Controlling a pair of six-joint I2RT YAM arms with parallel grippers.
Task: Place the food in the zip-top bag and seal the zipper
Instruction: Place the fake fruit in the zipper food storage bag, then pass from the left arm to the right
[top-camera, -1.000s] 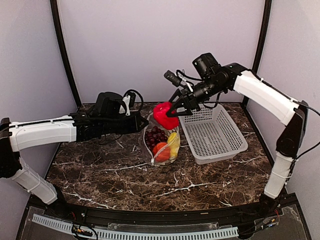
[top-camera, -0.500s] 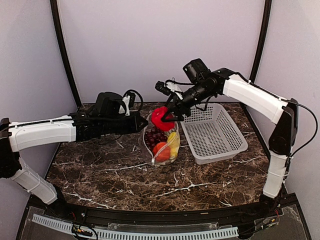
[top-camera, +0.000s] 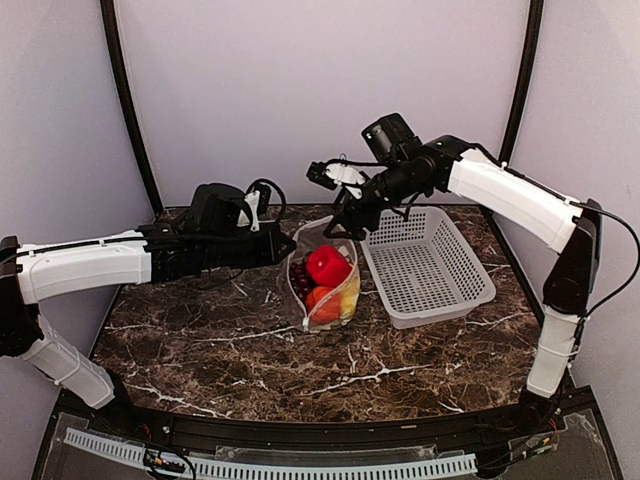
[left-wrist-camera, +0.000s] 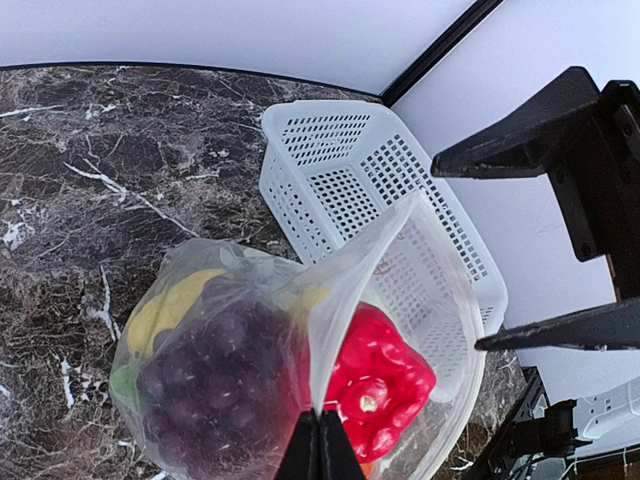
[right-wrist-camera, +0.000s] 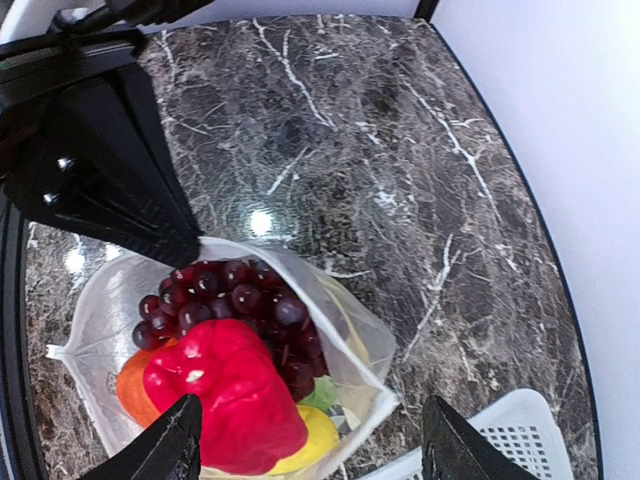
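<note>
The zip-top bag (top-camera: 322, 290) stands on the table with its mouth held wide. My left gripper (left-wrist-camera: 320, 440) is shut on the bag's left rim. Inside lie the red pepper (right-wrist-camera: 225, 395) on top, dark purple grapes (right-wrist-camera: 230, 295), an orange-red round one (right-wrist-camera: 128, 385) and a yellow piece (right-wrist-camera: 312, 440). The pepper (left-wrist-camera: 385, 385) and grapes (left-wrist-camera: 215, 390) also show through the plastic in the left wrist view. The zipper (left-wrist-camera: 476, 310) along the mouth is parted. My right gripper (right-wrist-camera: 320, 445) hangs open above the bag, holding nothing.
A white mesh basket (top-camera: 430, 268) sits right of the bag, touching or nearly touching it, and nothing shows in it. The left arm (top-camera: 90, 265) stretches low across the table's left side. Dark marble table (top-camera: 220, 350) lies in front of the bag.
The right gripper carried the red pepper leftward over the bag, opened and let it go. The pepper now lies inside the bag. The left arm stayed still.
</note>
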